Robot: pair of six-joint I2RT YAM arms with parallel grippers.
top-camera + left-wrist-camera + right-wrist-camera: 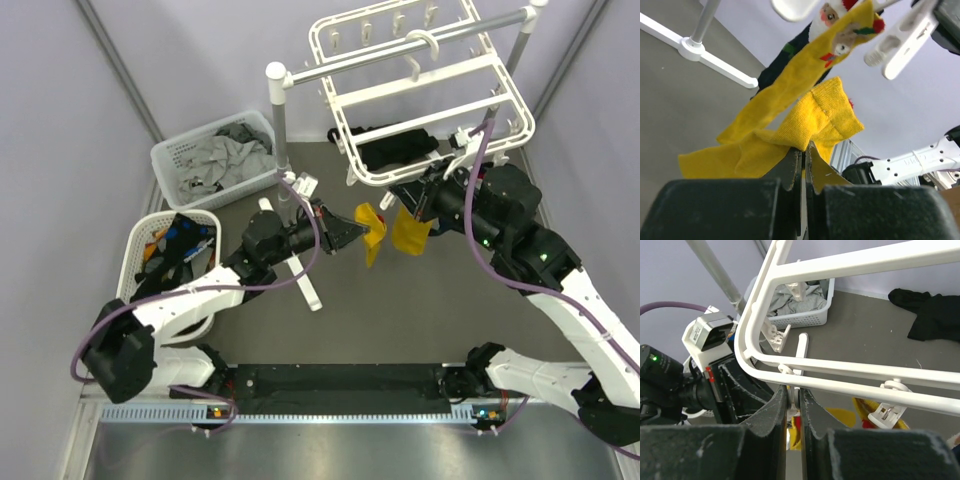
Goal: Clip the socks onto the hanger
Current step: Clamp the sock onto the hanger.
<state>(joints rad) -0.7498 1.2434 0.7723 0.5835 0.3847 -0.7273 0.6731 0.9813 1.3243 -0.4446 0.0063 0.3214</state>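
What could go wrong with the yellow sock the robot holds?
The left gripper pinches just a fold of the plain yellow sock, so it might slip out. The right gripper squeezes a small white plastic clip on the large white plastic hanger; if it slips, the clip may shut without the sock.

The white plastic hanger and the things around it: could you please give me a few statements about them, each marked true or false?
1. The left claw is shut on a yellow fabric sock. True.
2. The white plastic rectangular hanger lies flat on the table. False: it hangs from the grey metal pole rack.
3. The white plastic basket at the back left holds pale grey cloths. True.
4. The right claw is open, far from the hanger. False: it is shut on a small white plastic clip under the hanger's frame.
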